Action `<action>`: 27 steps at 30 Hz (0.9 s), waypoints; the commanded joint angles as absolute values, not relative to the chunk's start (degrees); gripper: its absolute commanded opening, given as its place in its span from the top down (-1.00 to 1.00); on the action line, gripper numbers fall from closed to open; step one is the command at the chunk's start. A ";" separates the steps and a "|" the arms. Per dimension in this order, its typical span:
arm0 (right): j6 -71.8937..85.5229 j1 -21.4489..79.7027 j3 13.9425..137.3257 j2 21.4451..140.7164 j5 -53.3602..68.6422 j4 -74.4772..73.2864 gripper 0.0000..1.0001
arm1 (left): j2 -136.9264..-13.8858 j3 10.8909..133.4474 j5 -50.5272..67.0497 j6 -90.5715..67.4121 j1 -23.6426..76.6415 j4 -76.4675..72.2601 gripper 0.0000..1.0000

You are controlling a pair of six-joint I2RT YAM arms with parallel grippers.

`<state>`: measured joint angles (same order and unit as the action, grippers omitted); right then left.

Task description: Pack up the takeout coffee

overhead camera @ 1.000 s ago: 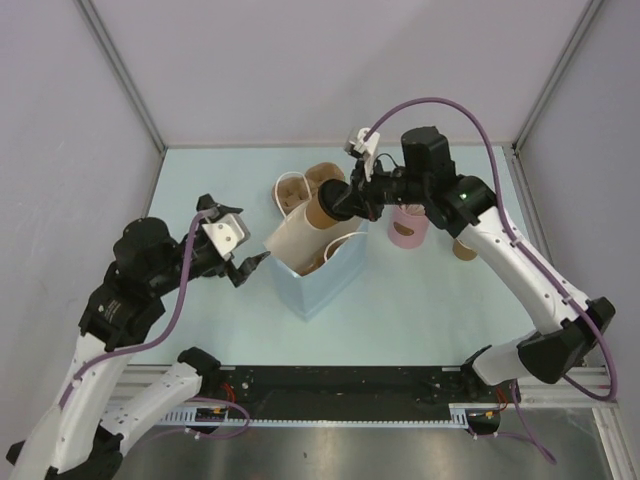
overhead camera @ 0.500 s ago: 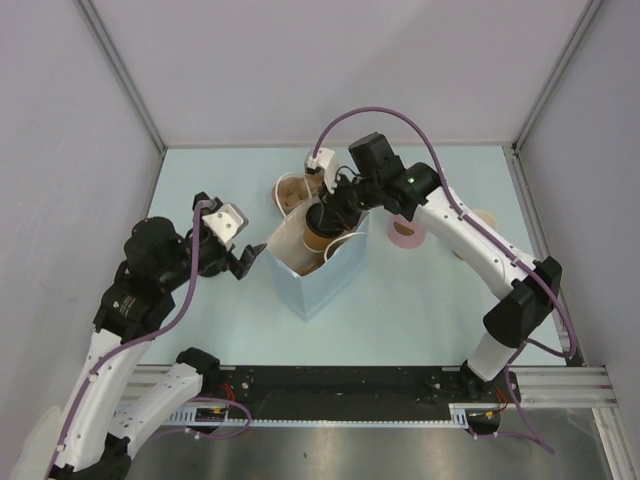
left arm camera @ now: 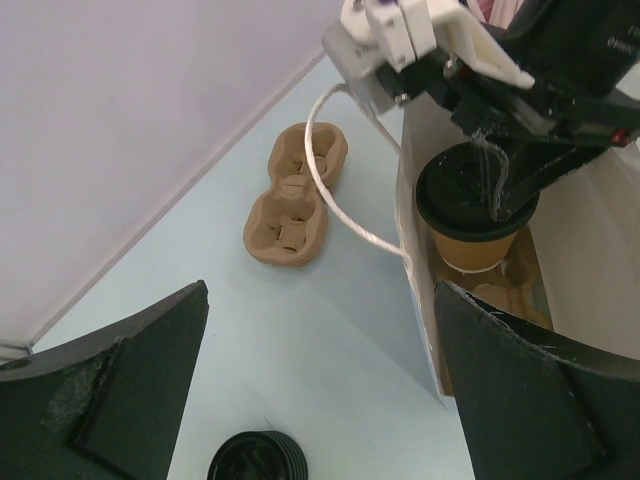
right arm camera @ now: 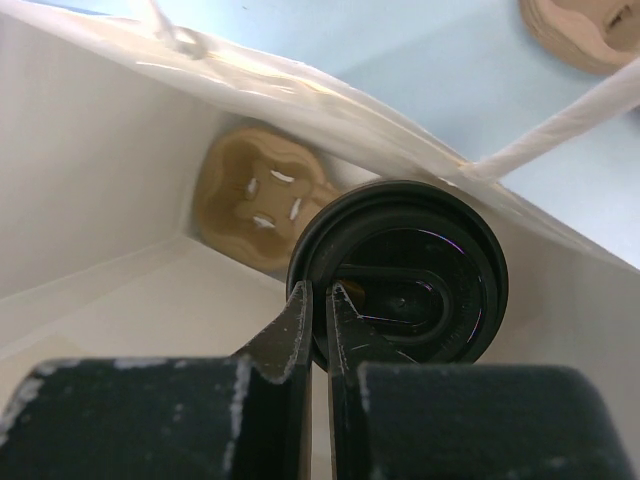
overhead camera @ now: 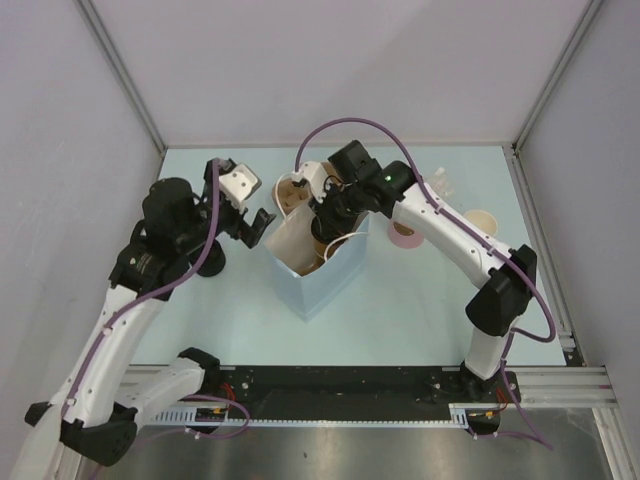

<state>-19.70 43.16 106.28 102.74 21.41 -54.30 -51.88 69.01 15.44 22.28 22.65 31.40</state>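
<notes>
The takeout coffee is a tan kraft cup (left arm camera: 468, 246) capped with a black lid (right arm camera: 405, 275). My right gripper (right arm camera: 318, 300) is shut on the lid's rim and holds the cup upright inside the mouth of the light blue paper bag (overhead camera: 325, 282). From above, the right gripper (overhead camera: 326, 213) sits over the bag's far side. A tan pulp cup carrier (right arm camera: 258, 196) lies on the bag's floor below the cup. My left gripper (left arm camera: 320, 300) is open and empty, just left of the bag's wall (left arm camera: 420, 300). It also shows in the top view (overhead camera: 258, 226).
A second pulp carrier (left arm camera: 292, 194) lies on the table behind the bag. A stack of black lids (left arm camera: 254, 461) sits below my left gripper. A pink cup of straws (overhead camera: 405, 233) and a stack of tan cups (overhead camera: 481, 221) stand to the right. The bag's rope handle (left arm camera: 345, 205) hangs outward.
My right gripper has carried the lidded cup leftward and down into the bag's mouth. My left arm has moved forward, toward the far wall, close to the bag's left edge.
</notes>
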 commanded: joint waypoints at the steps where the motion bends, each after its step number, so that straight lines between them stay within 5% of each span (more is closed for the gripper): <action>1: -20.39 43.59 110.12 103.88 16.97 -55.55 1.00 | -55.71 74.18 17.75 19.69 22.24 28.31 -0.99; 17: -19.51 43.86 111.62 105.91 17.75 -58.10 1.00 | -67.32 74.27 20.13 14.77 22.24 22.59 -0.93; 23: -19.42 43.95 107.41 104.51 17.14 -56.34 1.00 | -68.81 74.44 16.18 13.80 22.24 21.45 -0.15; 27: -19.42 43.86 106.44 103.80 17.31 -55.55 1.00 | -69.69 74.44 12.93 12.84 22.24 20.74 0.10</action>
